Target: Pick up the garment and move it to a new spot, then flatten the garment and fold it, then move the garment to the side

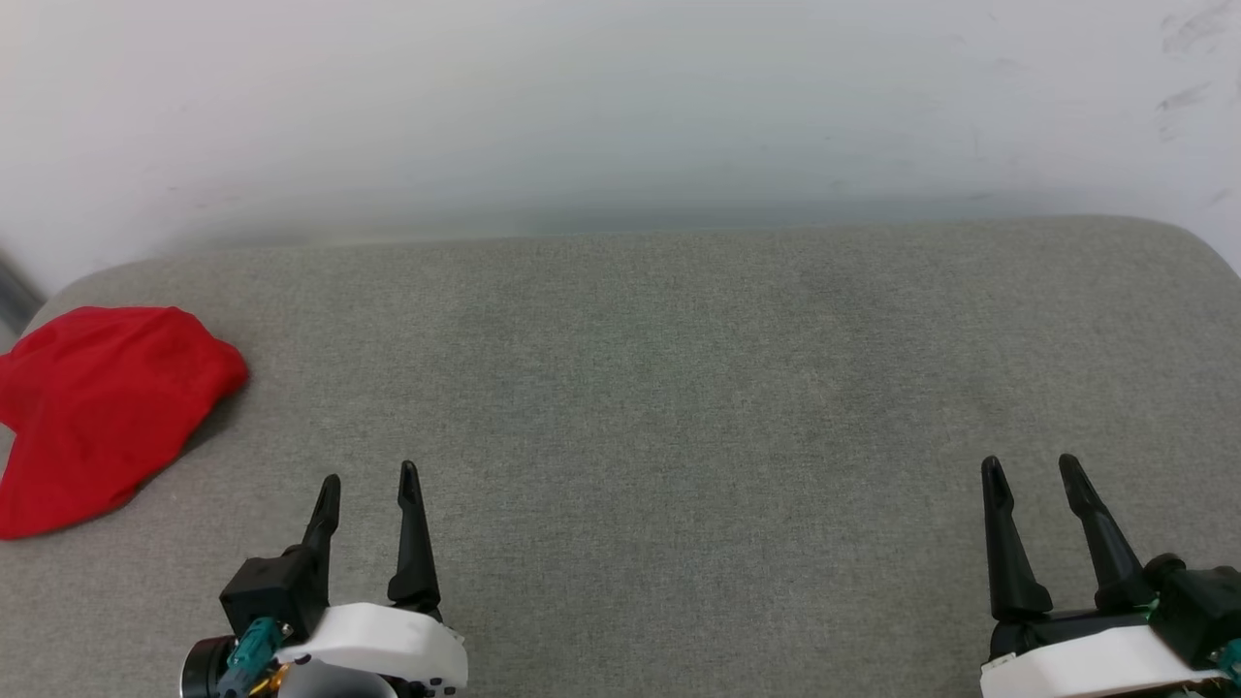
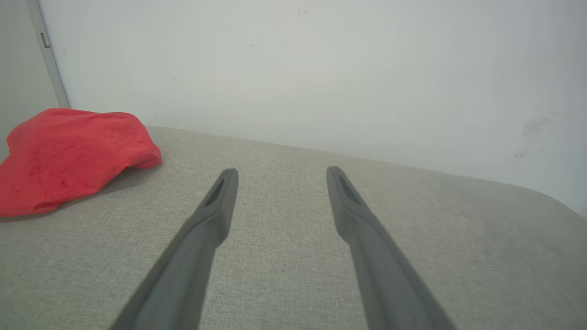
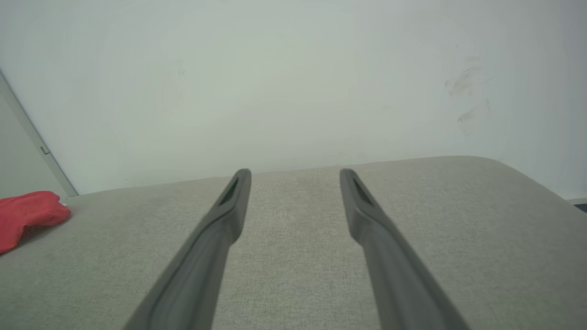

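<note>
- The garment (image 1: 107, 412) lies bunched in a red heap at the far left end of the grey fabric surface (image 1: 679, 388), showing only plain red cloth; the left edge of the head view cuts it off
- The left gripper (image 1: 369, 475) sits low on the left, its two dark fingers spread apart with nothing between them, tips pointing toward the pale wall (image 1: 620, 116)
- The garment is to the left of this gripper and slightly further toward the wall, near it but not touching, with bare grey fabric between them
- In the left wrist view the garment (image 2: 69, 156) lies off to the left of the fingers
- The right gripper (image 1: 1030, 462) sits low on the right, fingers likewise apart and empty, well apart from the garment, with the left gripper between the two
- In the right wrist view the garment (image 3: 27, 215) is a small red patch at the far left edge
</note>
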Tool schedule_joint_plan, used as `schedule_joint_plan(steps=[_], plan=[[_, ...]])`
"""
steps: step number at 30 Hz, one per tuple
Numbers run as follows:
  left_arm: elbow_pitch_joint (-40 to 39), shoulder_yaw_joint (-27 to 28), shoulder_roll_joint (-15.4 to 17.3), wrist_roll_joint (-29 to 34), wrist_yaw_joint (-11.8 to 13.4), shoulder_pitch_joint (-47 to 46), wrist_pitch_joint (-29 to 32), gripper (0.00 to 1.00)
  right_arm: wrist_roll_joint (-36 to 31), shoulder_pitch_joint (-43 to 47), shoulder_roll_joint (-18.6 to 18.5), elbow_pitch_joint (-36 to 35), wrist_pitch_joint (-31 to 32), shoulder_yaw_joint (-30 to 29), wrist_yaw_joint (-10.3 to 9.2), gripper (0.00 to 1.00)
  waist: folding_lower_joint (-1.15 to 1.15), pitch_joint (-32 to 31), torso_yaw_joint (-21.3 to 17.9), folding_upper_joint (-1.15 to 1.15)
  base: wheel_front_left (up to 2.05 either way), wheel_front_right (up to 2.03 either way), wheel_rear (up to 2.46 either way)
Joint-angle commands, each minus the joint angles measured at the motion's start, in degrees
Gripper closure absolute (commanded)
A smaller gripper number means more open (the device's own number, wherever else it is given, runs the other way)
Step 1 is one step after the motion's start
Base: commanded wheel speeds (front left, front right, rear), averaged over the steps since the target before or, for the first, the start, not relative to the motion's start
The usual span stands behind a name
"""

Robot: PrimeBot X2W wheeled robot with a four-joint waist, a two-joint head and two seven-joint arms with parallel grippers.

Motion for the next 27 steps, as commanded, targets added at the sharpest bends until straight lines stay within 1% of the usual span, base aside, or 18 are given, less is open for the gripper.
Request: schedule_joint_plan(steps=[1, 11, 27], plan=[[-0.44, -0.21, 0.18, 1.34, -0.17, 0.25, -0.57, 0.0, -1.69, 0.53, -0.07, -0.82, -0.57, 0.15, 0.1, 0.0, 0.0, 0.05, -0.06, 0.0, 0.0, 0.0, 0.0], [0.4, -0.35, -0.55, 4.67, -2.36, 0.88, -1.84, 0.0, -5.08, 1.34, -0.07, -1.11, -1.76, 0.05, 0.1, 0.0, 0.0, 0.19, -0.02, 0.0, 0.0, 0.0, 0.0], [1.07, 0.61, -1.44, 11.09, -3.44, 1.82, -3.53, 0.0, -9.78, 2.51, -0.06, -1.4, -3.5, -0.19, 0.07, 0.0, 0.0, 0.21, 0.07, 0.0, 0.0, 0.0, 0.0]])
